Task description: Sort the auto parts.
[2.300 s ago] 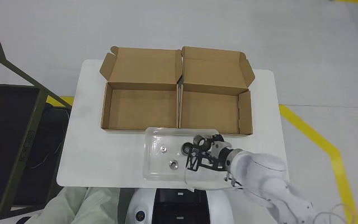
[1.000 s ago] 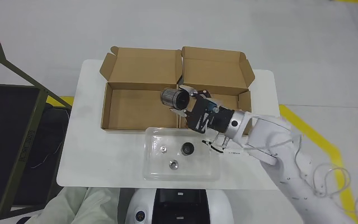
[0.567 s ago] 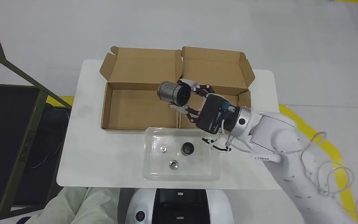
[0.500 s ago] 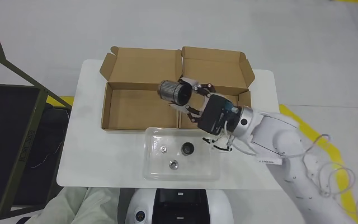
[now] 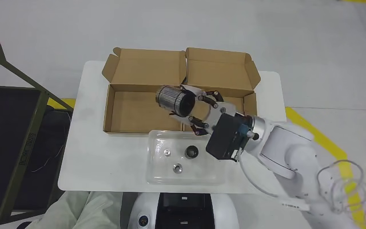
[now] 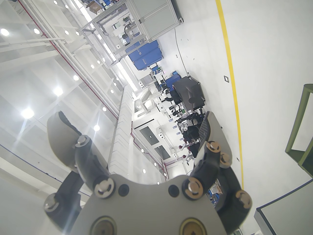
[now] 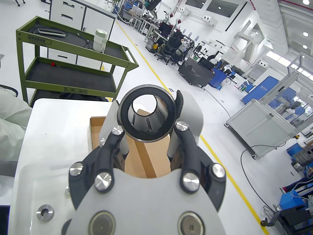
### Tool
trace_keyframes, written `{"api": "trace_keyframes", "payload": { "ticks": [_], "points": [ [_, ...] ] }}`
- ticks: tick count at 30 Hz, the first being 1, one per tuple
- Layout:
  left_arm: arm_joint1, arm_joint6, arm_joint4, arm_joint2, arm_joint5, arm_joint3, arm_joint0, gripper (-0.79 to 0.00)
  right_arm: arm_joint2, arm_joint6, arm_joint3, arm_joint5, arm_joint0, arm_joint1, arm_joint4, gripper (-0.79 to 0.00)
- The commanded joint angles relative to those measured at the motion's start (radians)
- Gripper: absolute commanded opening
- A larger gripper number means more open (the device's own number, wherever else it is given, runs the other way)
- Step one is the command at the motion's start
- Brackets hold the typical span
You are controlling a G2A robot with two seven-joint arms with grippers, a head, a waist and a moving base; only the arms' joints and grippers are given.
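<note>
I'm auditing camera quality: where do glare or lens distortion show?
Left wrist view: ceiling lamps bloom, flare streaks cross the open left gripper, the yellow floor line bows. Right wrist view: mild highlights on the linear bearing. Top view: even light, no glare.

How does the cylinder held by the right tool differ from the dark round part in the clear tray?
The cylinder is larger and longer; the dark round part is small and short. The cylinder is clamped in the right tool, raised over a cardboard box, lying sideways; the dark round part lies loose in the clear tray, hole upward. Both are round and hollow.
</note>
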Motion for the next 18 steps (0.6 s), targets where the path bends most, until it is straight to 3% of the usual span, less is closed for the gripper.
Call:
{"api": "trace_keyframes", "payload": {
  "ticks": [1, 18],
  "points": [
    [0.0, 0.0, 0.0, 0.0, 0.0, 0.0, 0.0, 0.0, -0.001, -0.003, -0.011, 0.003, -0.009, 0.0, -0.013, -0.785],
    [0.0, 0.0, 0.0, 0.0, 0.0, 0.0, 0.0, 0.0, -0.017, -0.026, 0.024, -0.018, -0.031, -0.004, -0.048, -0.785]
  ]
}}
